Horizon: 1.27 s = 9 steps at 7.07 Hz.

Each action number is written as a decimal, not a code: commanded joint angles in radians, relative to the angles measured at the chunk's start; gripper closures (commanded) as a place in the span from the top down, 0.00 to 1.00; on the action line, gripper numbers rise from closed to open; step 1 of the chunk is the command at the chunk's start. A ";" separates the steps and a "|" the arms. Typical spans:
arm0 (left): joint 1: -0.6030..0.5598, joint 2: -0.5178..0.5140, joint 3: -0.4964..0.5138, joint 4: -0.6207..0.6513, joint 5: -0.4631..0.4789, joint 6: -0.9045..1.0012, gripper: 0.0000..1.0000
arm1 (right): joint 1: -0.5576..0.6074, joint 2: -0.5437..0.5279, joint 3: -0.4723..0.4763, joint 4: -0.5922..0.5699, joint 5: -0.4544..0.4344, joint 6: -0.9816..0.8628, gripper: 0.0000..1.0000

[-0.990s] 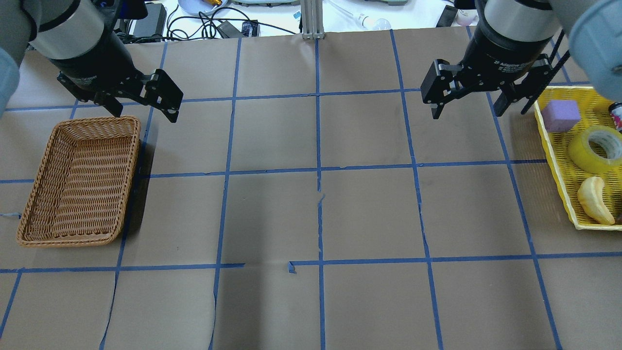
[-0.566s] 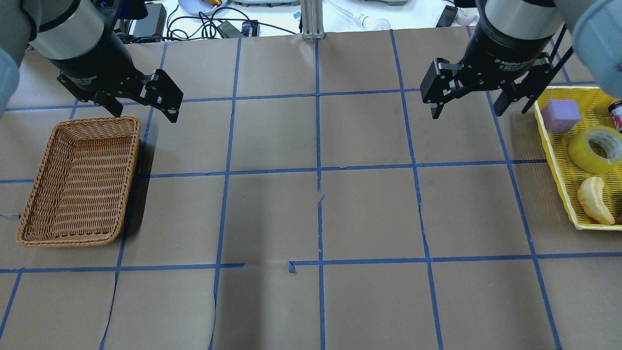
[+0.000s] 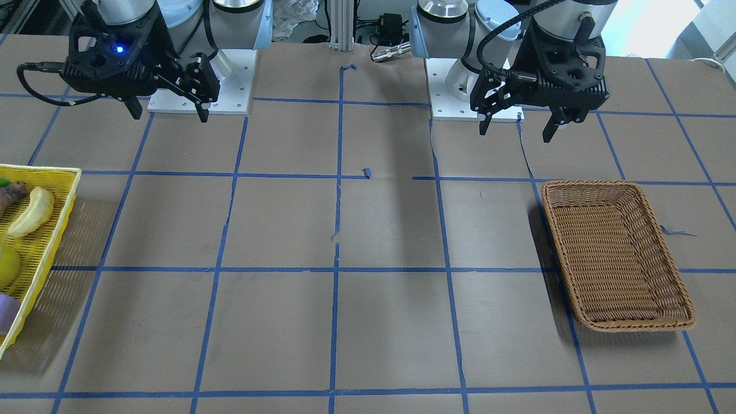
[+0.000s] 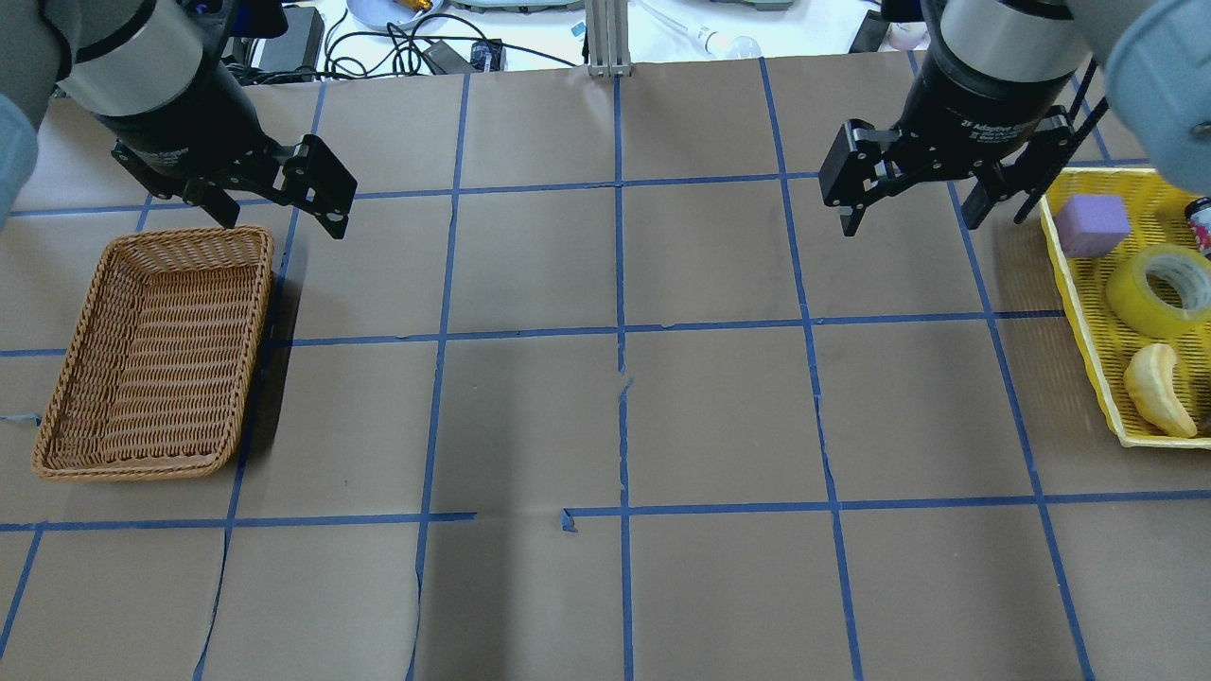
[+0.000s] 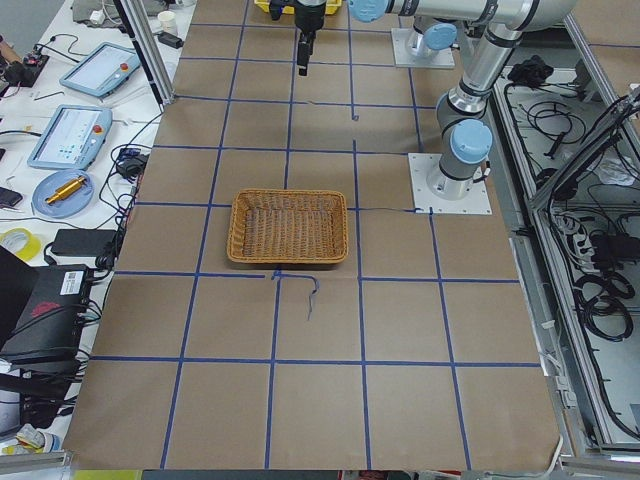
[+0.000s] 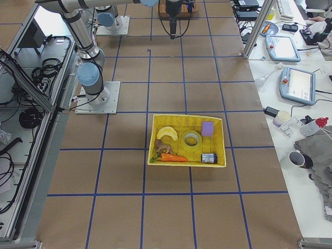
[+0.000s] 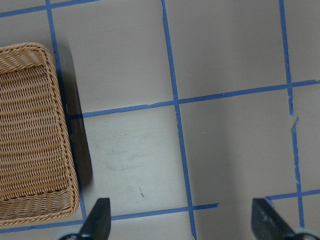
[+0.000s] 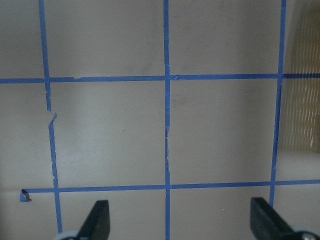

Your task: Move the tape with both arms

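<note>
The yellow tape roll [image 4: 1159, 288] lies flat in the yellow tray [image 4: 1088, 331] at the table's right end, between a purple block and a banana. It also shows in the exterior right view [image 6: 191, 138]. My right gripper [image 4: 908, 225] hangs open and empty above the table, left of the tray and apart from the tape; its wrist view [image 8: 182, 220] shows only bare paper between the fingertips. My left gripper [image 4: 281, 222] hangs open and empty just beyond the far right corner of the wicker basket [image 4: 270, 246], as its wrist view [image 7: 181, 222] shows.
The tray also holds a purple block [image 4: 1091, 225], a banana [image 4: 1156, 388], a carrot [image 6: 174, 157] and a small bottle [image 6: 209, 157]. The wicker basket [image 3: 543, 195] is empty. Brown paper with blue tape lines covers the table. Cables and devices lie beyond the far edge.
The right gripper has not moved. The left gripper, the tape and the basket have not moved.
</note>
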State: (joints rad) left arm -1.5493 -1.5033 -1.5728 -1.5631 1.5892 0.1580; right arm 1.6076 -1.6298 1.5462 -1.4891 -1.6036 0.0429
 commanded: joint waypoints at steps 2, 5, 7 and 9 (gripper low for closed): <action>0.000 0.000 -0.001 0.000 0.002 0.000 1.00 | 0.002 0.004 0.002 0.001 0.001 -0.001 1.00; 0.000 0.000 0.000 0.000 0.000 0.000 1.00 | 0.002 0.004 0.003 0.001 -0.004 0.014 1.00; 0.000 0.000 0.000 0.000 0.000 0.000 1.00 | 0.002 0.007 0.003 0.003 -0.002 0.012 1.00; 0.000 0.000 0.000 0.000 0.002 0.000 1.00 | -0.006 0.010 0.005 0.001 -0.004 -0.006 1.00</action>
State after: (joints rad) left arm -1.5493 -1.5033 -1.5723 -1.5631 1.5904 0.1580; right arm 1.6065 -1.6222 1.5498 -1.4868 -1.6072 0.0503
